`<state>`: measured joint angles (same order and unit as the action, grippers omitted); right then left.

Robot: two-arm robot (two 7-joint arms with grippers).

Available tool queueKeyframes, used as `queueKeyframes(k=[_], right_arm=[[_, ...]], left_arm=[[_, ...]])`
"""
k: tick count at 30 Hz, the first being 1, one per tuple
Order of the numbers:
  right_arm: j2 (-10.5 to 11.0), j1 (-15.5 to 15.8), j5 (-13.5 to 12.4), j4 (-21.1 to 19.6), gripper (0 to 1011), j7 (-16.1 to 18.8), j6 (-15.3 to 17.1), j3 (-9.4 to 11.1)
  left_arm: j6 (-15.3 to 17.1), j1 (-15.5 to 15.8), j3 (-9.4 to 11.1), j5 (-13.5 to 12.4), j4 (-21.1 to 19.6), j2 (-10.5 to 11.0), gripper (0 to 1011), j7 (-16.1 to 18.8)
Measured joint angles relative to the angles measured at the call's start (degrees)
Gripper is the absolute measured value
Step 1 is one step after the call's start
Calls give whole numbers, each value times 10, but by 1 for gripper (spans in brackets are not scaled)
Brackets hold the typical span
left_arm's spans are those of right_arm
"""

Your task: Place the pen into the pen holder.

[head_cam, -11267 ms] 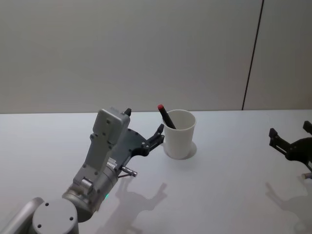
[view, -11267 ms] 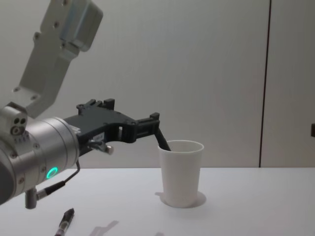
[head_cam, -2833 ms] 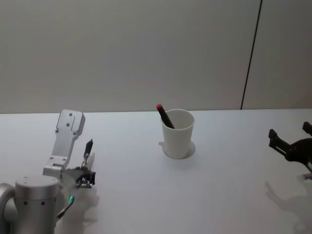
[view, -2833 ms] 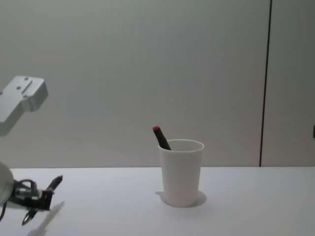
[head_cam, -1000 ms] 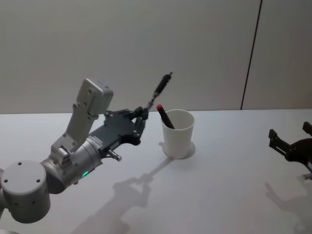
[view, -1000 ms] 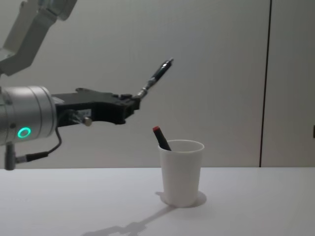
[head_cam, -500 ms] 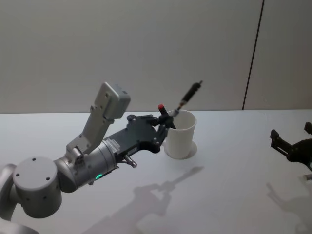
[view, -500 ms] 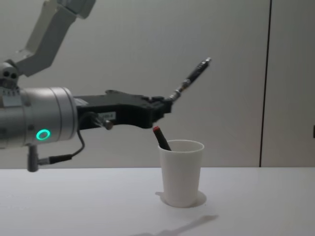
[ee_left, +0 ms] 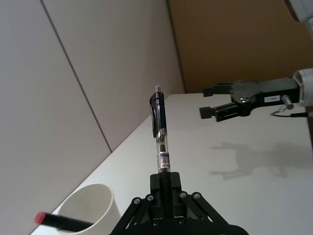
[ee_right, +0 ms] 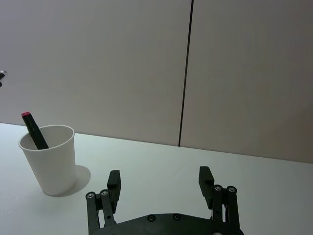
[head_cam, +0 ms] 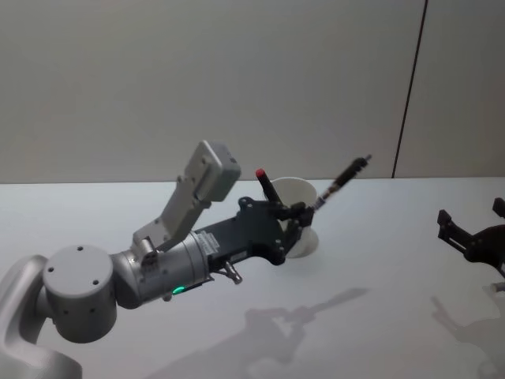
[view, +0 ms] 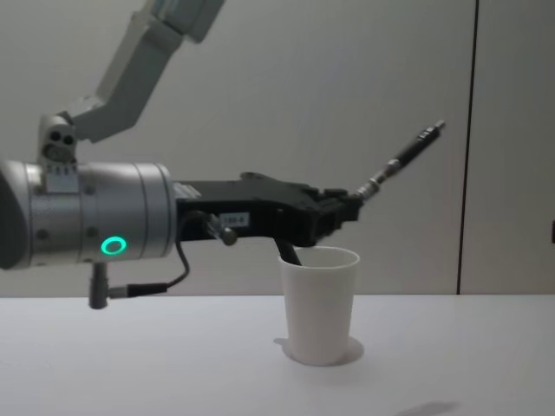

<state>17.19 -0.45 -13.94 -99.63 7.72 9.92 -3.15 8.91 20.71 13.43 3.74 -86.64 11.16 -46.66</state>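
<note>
The white paper-cup pen holder (head_cam: 300,190) (view: 319,303) (ee_right: 50,159) (ee_left: 93,205) stands upright mid-table. A dark pen with a red cap (head_cam: 264,183) (ee_right: 33,128) leans inside it. My left gripper (head_cam: 302,210) (view: 351,201) (ee_left: 165,178) hovers just above the cup's rim, shut on the lower end of a black-and-clear pen (head_cam: 341,183) (view: 397,161) (ee_left: 160,132). That pen slants up and to the right, past the cup's right side. My right gripper (head_cam: 470,213) (ee_right: 160,176) (ee_left: 208,101) is parked open at the table's right edge, holding nothing.
The white table (head_cam: 379,300) spreads around the cup, with a plain wall and a dark vertical seam (head_cam: 410,87) behind. My left arm's grey body (head_cam: 158,272) stretches across the table's left front and hides part of the cup.
My left arm has swung right with the pen, from left of the cup to over its rim. The pen's free end now points beyond the cup's right side. The right arm stayed still.
</note>
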Motion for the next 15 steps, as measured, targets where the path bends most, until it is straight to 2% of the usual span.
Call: queueKeyframes(k=[15], right_arm=[[0, 0, 0, 0, 1001, 0, 0, 0]], left_arm=[[2, 19, 23, -8, 21, -10, 127, -50]])
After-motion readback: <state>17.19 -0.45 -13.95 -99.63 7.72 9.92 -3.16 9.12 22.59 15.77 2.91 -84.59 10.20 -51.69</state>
